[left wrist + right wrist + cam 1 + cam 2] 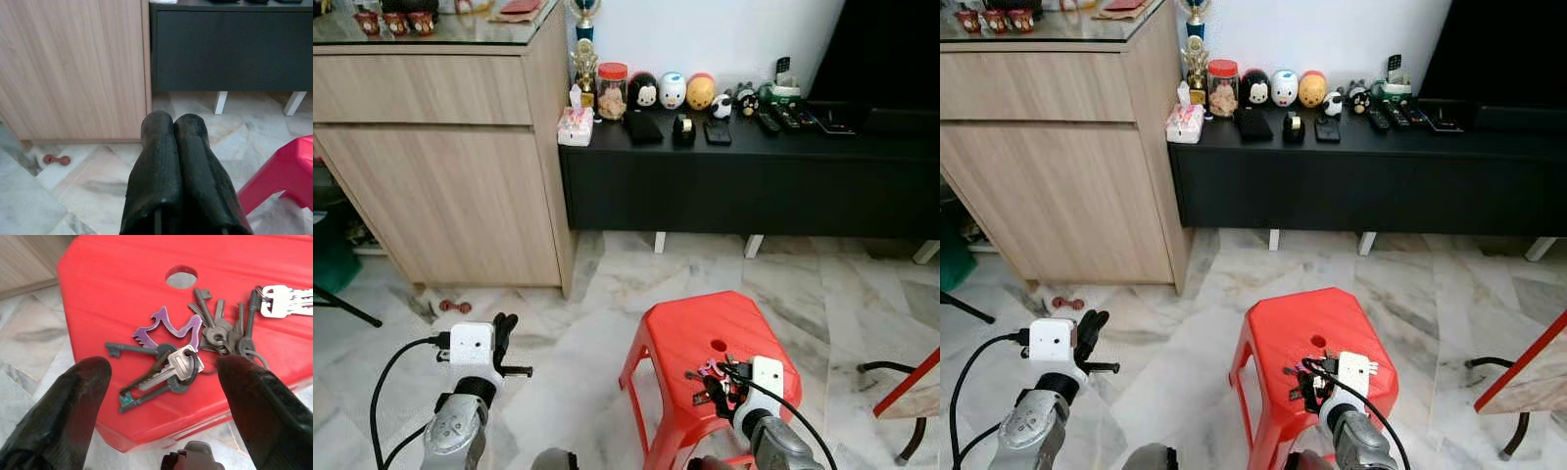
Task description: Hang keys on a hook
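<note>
Before me the red stool (pixel 122 293) stands on the marble floor (pixel 607 294), my bunch of keys (pixel 188 350) lying near its front edge, just beside its round hole (pixel 181 276).

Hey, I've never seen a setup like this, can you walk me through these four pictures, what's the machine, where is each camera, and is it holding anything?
This is a humanoid robot with two silver arms, each ending in a gripper of two black fingers. The two wide pictures come from a stereo camera on its head, looking down at a red stool on a marble floor, with a wooden cabinet and a black TV bench behind. The other two come from cameras on its wrists. The right gripper is open above a bunch of keys lying on the stool, one finger on either side; nothing is held yet. The left gripper is shut and empty, out over the floor to the left of the stool.
</note>
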